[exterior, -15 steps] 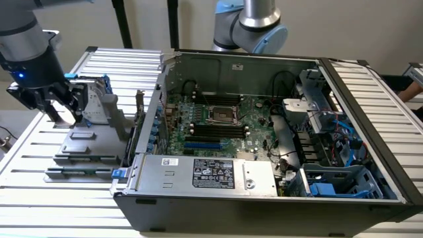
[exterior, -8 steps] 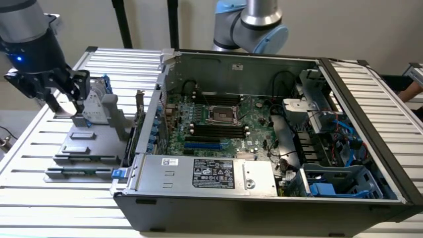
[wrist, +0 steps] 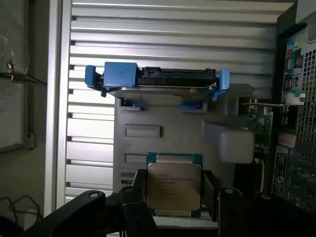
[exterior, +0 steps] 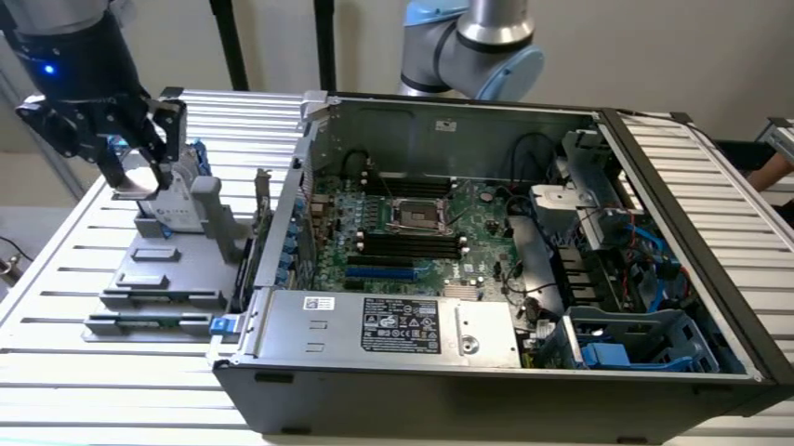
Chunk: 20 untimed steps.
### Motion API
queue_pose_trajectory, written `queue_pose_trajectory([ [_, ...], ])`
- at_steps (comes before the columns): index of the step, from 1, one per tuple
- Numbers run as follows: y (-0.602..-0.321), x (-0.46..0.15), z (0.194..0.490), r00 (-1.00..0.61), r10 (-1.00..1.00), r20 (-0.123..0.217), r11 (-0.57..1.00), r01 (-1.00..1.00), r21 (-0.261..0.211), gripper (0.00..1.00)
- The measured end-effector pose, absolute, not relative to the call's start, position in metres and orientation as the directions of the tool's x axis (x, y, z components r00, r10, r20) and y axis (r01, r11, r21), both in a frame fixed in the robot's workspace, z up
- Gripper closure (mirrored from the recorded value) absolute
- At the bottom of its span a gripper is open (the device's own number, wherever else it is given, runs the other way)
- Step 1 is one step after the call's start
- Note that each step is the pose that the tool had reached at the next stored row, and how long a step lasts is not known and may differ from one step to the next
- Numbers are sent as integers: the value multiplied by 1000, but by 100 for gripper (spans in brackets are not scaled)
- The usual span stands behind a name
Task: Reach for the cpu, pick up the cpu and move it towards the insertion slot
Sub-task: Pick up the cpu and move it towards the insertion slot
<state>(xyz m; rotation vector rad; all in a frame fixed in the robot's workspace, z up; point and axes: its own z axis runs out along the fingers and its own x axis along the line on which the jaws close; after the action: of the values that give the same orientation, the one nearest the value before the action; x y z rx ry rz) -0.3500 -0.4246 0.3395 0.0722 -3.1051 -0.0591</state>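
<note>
1. The cpu (wrist: pixel 174 183), a small flat square chip, has a silver-grey metal top with lines of dark print and a narrow green-blue border around it. Being square, it has no long axis. Its metal face is turned up toward the wrist camera, and the print runs across from one finger to the other.
2. The dark two-fingered gripper (exterior: pixel 134 181) (wrist: pixel 174 200) is pressed in on the chip, and its fingers (wrist: pixel 211 195) pinch two opposite edges.
3. In the exterior view the cpu (exterior: pixel 134 190) appears at the upper left of the frame as a pale, roughly level sliver between the fingertips.
4. The chip hangs over the grey moulded parts holder (exterior: pixel 162 279) (wrist: pixel 168 133), which rests on the white slatted metal table (exterior: pixel 62 307).
5. Just beside it on the holder stands the rectangular silver hard drive with blue brackets (exterior: pixel 184 186) (wrist: pixel 160 91).
6. The insertion slot (exterior: pixel 416 216), a square socket with a silvery frame and dark centre, sits near the frame's centre. It is on the green motherboard inside the open grey computer case (exterior: pixel 496 404), well apart from the chip.
</note>
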Motion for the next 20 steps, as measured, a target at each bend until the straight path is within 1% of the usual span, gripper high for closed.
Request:
queue_pose_trajectory([
  [9, -425, -310, 376, -998, -48, 42, 998, -46, 40, 45],
  [20, -424, -259, 388, -998, -48, 45, 998, -46, 45, 45],
])
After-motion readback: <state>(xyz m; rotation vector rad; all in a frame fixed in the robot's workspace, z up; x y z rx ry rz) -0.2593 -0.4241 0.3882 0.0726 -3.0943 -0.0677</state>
